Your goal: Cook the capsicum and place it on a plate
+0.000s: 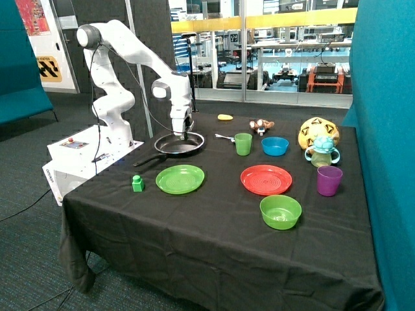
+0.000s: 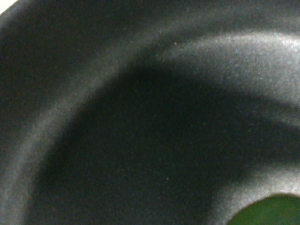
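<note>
From the outside view I see the gripper [image 1: 179, 135] lowered into the black pan [image 1: 170, 148], with the lime-green plate [image 1: 179, 179] near it. I cannot tell its opening. In the wrist view, the capsicum [image 2: 269, 212] is held by the gripper at the pan [image 2: 93, 117].

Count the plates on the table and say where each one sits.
2. The lime-green plate lies in front of the pan, near the green block; the red plate lies beside it, behind the green bowl.

Capsicum [image 2: 269, 212] held at the pan [image 1: 179, 144], end effector [image 1: 179, 135] lowered into it; plate [image 1: 179, 179] sits on the worktop [image 1: 214, 227] just nearer.
</note>
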